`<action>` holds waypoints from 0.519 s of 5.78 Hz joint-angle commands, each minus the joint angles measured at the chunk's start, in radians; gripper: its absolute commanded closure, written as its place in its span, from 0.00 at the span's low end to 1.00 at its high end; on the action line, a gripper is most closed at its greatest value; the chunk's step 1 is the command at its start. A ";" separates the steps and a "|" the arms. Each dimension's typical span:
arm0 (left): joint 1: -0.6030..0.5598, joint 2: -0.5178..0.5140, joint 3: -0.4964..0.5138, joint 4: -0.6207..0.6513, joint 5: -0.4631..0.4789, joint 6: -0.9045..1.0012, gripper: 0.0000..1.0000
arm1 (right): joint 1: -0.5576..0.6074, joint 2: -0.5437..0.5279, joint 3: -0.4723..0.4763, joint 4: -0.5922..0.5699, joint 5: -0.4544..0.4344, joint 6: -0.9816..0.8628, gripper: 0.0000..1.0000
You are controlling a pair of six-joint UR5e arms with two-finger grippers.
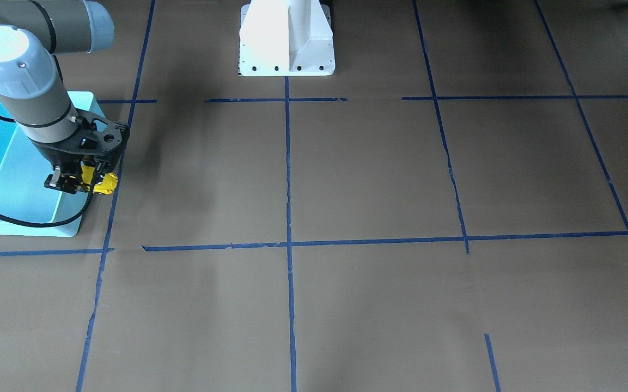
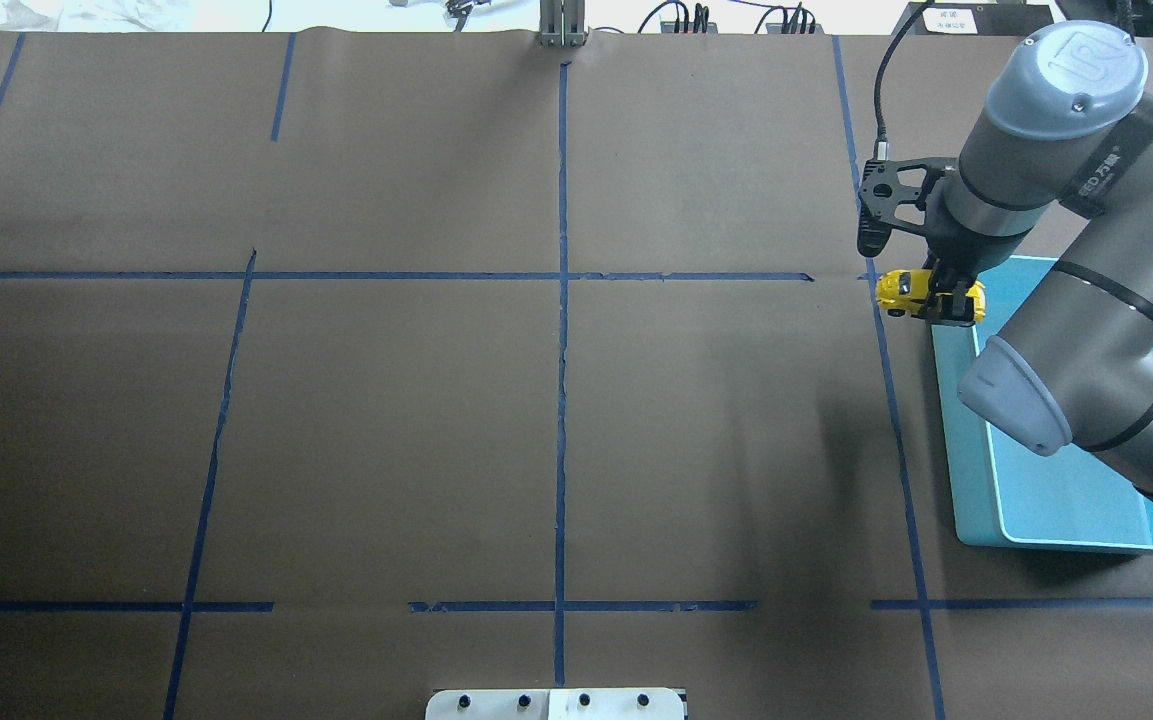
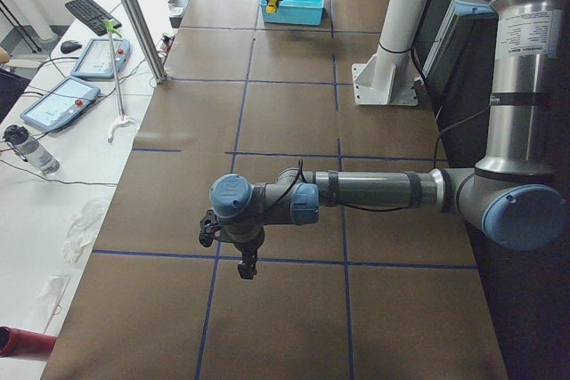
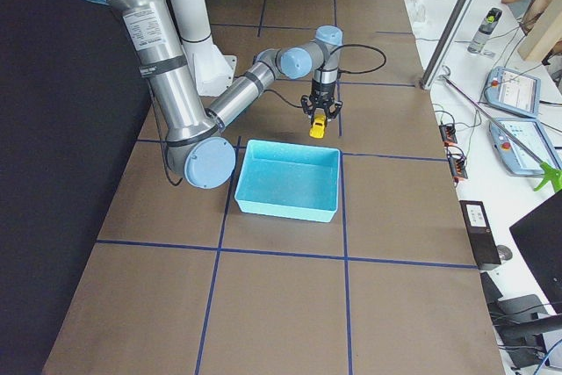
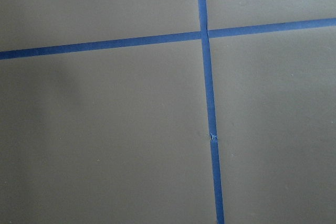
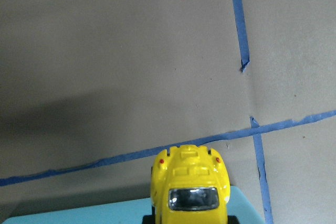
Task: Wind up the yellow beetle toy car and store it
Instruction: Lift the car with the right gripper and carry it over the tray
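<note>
The yellow beetle toy car [image 2: 904, 290] is held off the table by my right gripper [image 2: 944, 298], which is shut on it. It hangs over the far left corner of the light-blue bin [image 2: 968, 480], half over the rim and half over the table. It also shows in the front view [image 1: 105, 183], the right side view [image 4: 317, 126] and the right wrist view [image 6: 190, 182], with the bin's edge [image 6: 79, 214] below it. My left gripper [image 3: 247, 264] shows only in the left side view, low over the table; I cannot tell whether it is open.
The robot's white base [image 1: 286, 38] stands at the table's middle edge. Blue tape lines [image 2: 562, 300] divide the brown table into squares. The inside of the bin [image 4: 290, 177] looks empty.
</note>
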 commanded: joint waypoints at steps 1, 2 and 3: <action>0.000 -0.006 0.008 0.000 0.000 0.000 0.00 | 0.032 -0.109 0.079 -0.008 0.001 -0.098 0.81; 0.000 -0.006 0.008 0.000 0.000 0.000 0.00 | 0.044 -0.169 0.104 0.009 -0.001 -0.126 0.81; 0.000 -0.006 0.007 0.000 0.000 0.000 0.00 | 0.049 -0.232 0.118 0.067 -0.004 -0.160 0.80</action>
